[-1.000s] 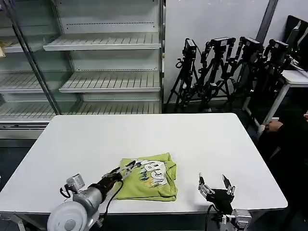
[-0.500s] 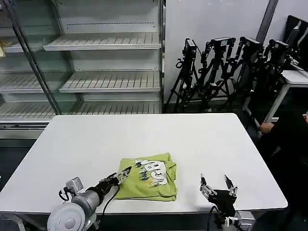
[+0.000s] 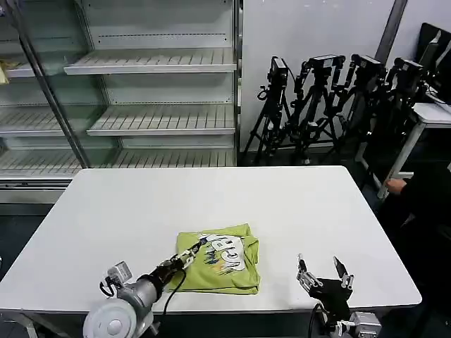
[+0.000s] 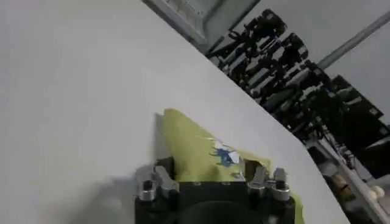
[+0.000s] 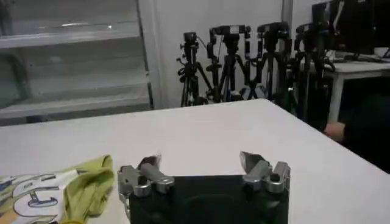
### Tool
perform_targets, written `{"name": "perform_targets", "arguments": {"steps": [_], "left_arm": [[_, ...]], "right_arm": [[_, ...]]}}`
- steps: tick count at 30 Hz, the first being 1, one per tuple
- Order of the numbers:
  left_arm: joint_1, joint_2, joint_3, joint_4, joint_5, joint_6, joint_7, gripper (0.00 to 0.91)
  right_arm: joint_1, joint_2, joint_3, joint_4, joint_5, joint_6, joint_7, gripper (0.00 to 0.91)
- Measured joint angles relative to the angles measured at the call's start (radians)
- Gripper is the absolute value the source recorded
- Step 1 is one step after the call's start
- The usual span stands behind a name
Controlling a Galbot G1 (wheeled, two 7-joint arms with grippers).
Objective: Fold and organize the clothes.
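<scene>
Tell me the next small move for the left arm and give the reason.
Probably draw the left hand back off the T-shirt toward the table's near edge. The shirt, which carries a print, already lies folded into a compact rectangle, and the left hand's open fingers sit at its left edge holding nothing. The right hand waits open, off the shirt's right side.

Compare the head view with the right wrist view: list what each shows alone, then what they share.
Head view alone: the left gripper at the folded T-shirt's left edge, and the empty shelves in full. Right wrist view alone: a close look at the right gripper, open above the white table. Both: the printed lime T-shirt, table and tripods.
</scene>
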Motion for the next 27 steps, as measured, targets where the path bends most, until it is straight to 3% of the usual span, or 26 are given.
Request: {"name": "perform_targets", "arguments": {"steps": [16, 27], "left_arm": [[-0.012, -0.028, 0.001, 0.022, -0.019, -0.037, 0.002, 0.05], [-0.001, 0.002, -0.064, -0.011, -0.011, -0.04, 0.005, 0.05]], "right_arm": [[-0.004, 0.009, 0.001, 0.008, -0.004, -0.001, 0.003, 0.907], [0.018, 0.003, -0.001, -0.01, 0.011, -0.003, 0.003, 0.907]]}}
